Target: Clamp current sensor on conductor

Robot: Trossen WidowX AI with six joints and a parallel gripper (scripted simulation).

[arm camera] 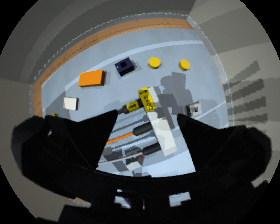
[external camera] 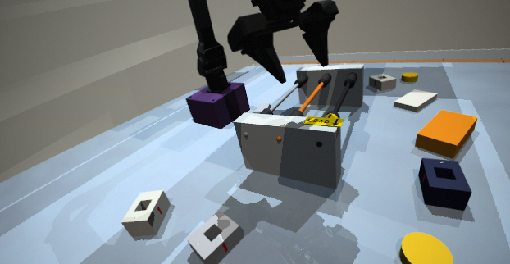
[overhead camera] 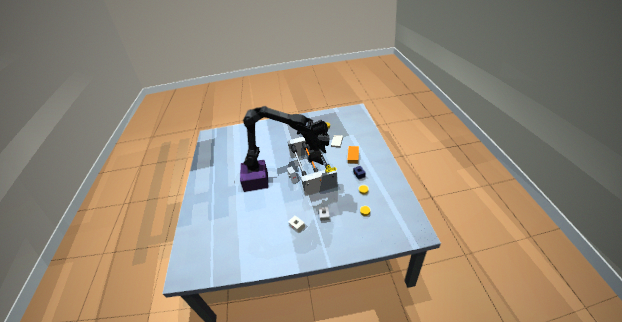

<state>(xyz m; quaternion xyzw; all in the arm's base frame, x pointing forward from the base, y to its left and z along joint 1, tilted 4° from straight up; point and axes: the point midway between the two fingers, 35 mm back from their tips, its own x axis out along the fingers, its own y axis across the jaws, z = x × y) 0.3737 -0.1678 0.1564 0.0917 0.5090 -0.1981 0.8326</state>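
Observation:
My gripper [external camera: 303, 71] [overhead camera: 316, 153] [arm camera: 148, 113] is open and empty. It hangs above the middle of a grey two-block fixture [external camera: 295, 153] [overhead camera: 316, 183] that carries three conductors: grey, orange [external camera: 312, 96] and black [external camera: 342, 96]. A yellow LOAD tag [external camera: 323, 120] [overhead camera: 330, 169] [arm camera: 145, 98] lies on the near block at the black conductor's end. Two small pale square-holed sensor blocks with red arrows, one white [external camera: 145, 212] [overhead camera: 296, 223] and one grey [external camera: 215, 235] [overhead camera: 324, 214], stand on the table in front of the fixture, well away from the gripper. I cannot tell which one is open.
The arm's purple base [external camera: 218, 104] [overhead camera: 254, 176] stands left of the fixture. To the right lie an orange block [external camera: 446, 133], a dark blue square-holed block [external camera: 444, 182], a white flat piece [external camera: 415, 99], two yellow discs [external camera: 424, 248] [external camera: 409, 76] and another small grey holed block [external camera: 382, 81].

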